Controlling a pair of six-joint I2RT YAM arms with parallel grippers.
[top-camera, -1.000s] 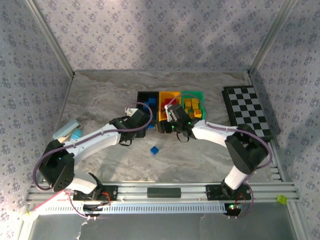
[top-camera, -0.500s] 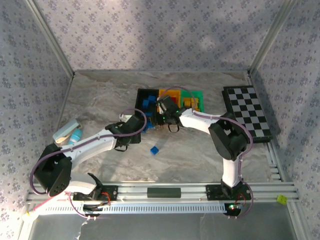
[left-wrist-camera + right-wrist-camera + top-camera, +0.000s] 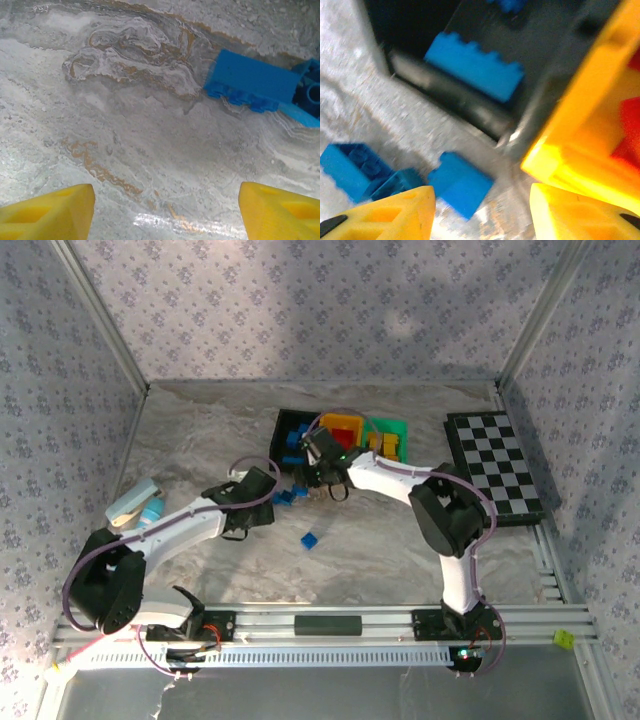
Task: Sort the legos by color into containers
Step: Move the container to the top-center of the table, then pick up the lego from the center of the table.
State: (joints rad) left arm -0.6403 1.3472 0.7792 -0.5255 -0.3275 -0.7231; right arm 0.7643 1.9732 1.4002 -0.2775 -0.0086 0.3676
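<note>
Currently itemised, from the bricks outward.

Legos, blue: a loose cluster (image 3: 285, 497) lies on the counter (image 3: 200, 440), just beside the near edge of the black bin (image 3: 283, 418). One single blue brick (image 3: 309, 540) sits apart from it, nearer the arm bases. Further blue bricks (image 3: 295, 438) lie inside the black bin.

Legos, red: red bricks (image 3: 343, 433) lie in the orange-yellow bin (image 3: 345, 417), the middle one of the row.

Legos, yellow: yellow bricks (image 3: 385, 445) lie in the green bin (image 3: 400, 426), on the right of the row.

Containers: the three bins stand side by side, and the black one sits askew to the other two.

Left gripper (image 3: 165, 210): jaws apart with nothing between them, over bare marbled counter. A blue brick (image 3: 250, 82) lies on its side ahead and to the right, with a second blue piece (image 3: 307, 95) touching it at the frame edge.

Right gripper (image 3: 482, 210): jaws apart and holding nothing, low over the counter at the near corner where the black and orange-yellow bins meet. One blue brick (image 3: 460, 185) lies just ahead of the gap between the yellow fingertips (image 3: 390, 210), and two more (image 3: 355, 167) lie to its left. This view is motion-blurred.

Other items: a checkerboard (image 3: 495, 465) to the right of the bins; a light-blue cylinder with white block (image 3: 135, 505) at the left of the counter.
</note>
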